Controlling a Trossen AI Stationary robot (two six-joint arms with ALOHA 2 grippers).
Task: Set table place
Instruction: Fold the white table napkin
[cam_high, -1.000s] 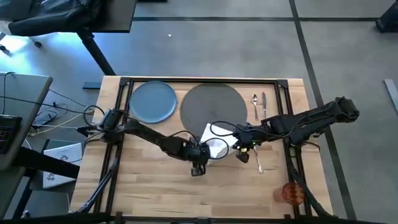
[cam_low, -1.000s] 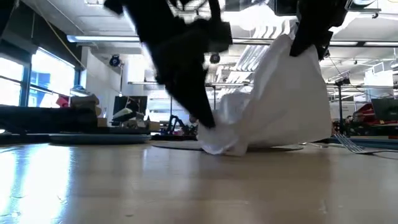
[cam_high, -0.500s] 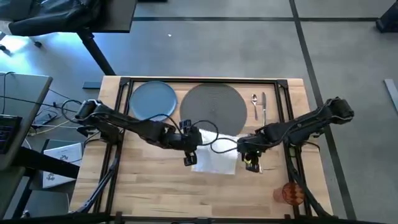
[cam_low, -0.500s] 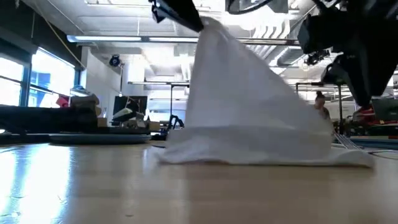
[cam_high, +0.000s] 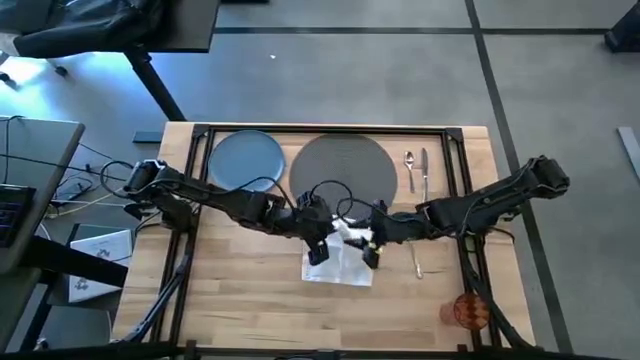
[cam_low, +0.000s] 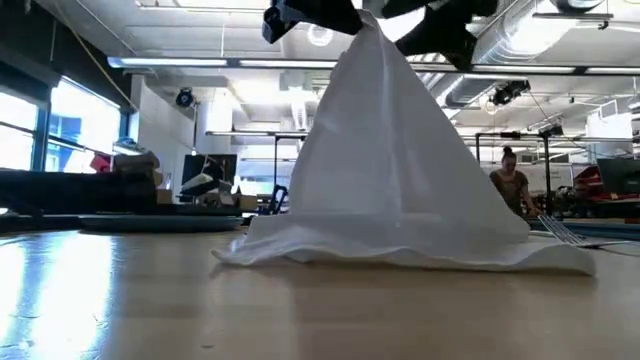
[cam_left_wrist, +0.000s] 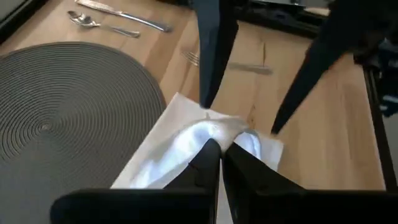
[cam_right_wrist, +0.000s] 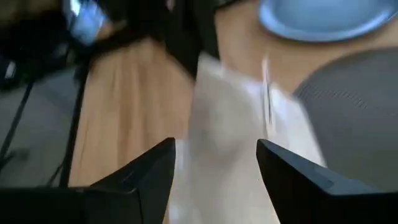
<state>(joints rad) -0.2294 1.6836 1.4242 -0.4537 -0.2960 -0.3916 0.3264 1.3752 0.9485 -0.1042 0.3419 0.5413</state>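
In the low view both grippers run off the top edge, so only dark undersides show above the napkin (cam_low: 395, 190) peak. The napkin hides most of the mat behind it. In the right wrist view the napkin (cam_right_wrist: 230, 130) is smeared with blur. The cup (cam_high: 470, 312) at lower right is too small to detail.

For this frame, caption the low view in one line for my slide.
White napkin pinched at its peak by the left fingers, draping tent-like onto the table.
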